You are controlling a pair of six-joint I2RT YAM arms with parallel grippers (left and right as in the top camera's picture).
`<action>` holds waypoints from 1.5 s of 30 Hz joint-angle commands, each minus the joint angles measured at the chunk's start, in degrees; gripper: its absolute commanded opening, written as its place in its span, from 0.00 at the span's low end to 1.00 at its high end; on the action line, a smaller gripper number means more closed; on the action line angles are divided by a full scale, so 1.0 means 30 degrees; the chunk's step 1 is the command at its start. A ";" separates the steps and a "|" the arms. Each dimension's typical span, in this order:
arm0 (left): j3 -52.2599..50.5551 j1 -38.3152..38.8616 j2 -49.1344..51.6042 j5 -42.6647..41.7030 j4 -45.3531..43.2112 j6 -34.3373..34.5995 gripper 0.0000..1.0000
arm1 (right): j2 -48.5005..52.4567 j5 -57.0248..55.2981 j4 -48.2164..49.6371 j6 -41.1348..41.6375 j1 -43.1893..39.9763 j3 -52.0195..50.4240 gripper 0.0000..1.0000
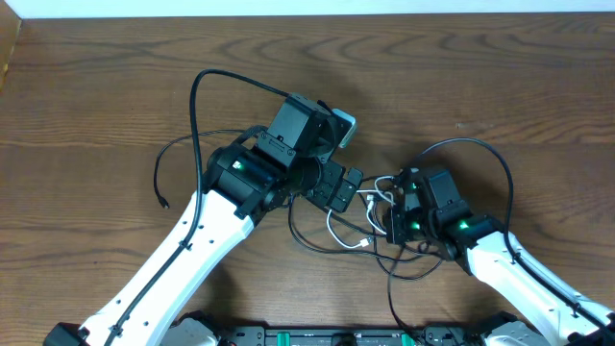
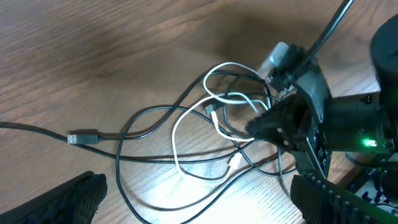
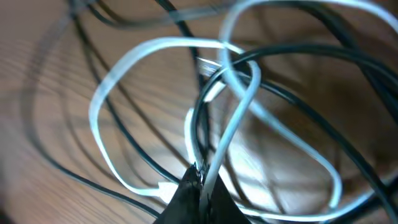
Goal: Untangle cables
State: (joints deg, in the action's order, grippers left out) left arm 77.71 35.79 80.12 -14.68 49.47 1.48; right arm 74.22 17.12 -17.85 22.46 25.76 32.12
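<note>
White cable (image 3: 152,43) pinched in closed right hand (image 3: 200,182) (overhead hides this).

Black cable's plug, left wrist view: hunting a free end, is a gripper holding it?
No, the plug lies alone on the bare table, nothing gripping it.

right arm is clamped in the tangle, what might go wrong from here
1. The right fingers are shut where the white cable and black cable cross; if both are pinched, pulling may tighten the tangle.
2. The left fingers are open and hold nothing, so a pull may drag the whole bundle instead of separating it.
</note>
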 commanded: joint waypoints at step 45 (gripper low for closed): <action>0.0670 -0.0029 -0.0233 0.0131 -0.0138 -0.0109 1.00 | -0.2149 0.2470 0.1719 0.0204 -0.4575 1.2422 0.01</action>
State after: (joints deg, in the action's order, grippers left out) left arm 77.71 35.79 80.12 -14.66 49.17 1.48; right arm 68.58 23.64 -11.90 23.07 12.38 67.77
